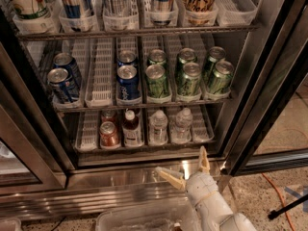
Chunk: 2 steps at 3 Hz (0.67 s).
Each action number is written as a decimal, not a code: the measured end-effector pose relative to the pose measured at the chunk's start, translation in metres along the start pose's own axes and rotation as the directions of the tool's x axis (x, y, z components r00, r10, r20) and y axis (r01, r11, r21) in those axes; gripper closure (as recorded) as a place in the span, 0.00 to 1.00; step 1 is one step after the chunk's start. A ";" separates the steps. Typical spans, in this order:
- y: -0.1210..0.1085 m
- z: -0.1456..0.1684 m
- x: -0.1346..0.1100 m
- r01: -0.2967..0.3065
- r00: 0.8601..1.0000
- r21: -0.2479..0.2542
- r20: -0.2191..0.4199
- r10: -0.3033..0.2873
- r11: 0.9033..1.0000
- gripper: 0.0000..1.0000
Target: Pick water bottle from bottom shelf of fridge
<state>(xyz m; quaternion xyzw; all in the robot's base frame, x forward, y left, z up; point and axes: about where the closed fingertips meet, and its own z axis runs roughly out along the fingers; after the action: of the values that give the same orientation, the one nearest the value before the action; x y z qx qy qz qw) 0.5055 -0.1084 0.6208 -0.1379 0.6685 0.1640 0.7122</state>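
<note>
Camera view: cream two-finger gripper (180,160) spread wide, empty; right-hand small clear white-capped water bottle (182,125) just up-frame, not touching.

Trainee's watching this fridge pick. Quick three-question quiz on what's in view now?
1. True or false: the gripper is shut on a water bottle.
2. On the bottom shelf, what stands just left of the dark drink bottle? A green can, B red can, C blue can.
3. How many water bottles stand on that shelf?
Key: 1 false, it is open, below the shelf, before the steel base panel. 2 B. 3 two.
</note>
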 end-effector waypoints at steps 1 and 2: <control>0.000 0.003 0.002 -0.052 0.998 -0.011 0.031 0.052 0.999 0.00; 0.004 0.002 0.000 -0.071 0.996 -0.023 0.055 0.072 0.997 0.00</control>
<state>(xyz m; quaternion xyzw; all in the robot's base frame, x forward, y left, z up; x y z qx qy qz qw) 0.5061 -0.1039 0.6212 -0.1170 0.6512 0.2002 0.7226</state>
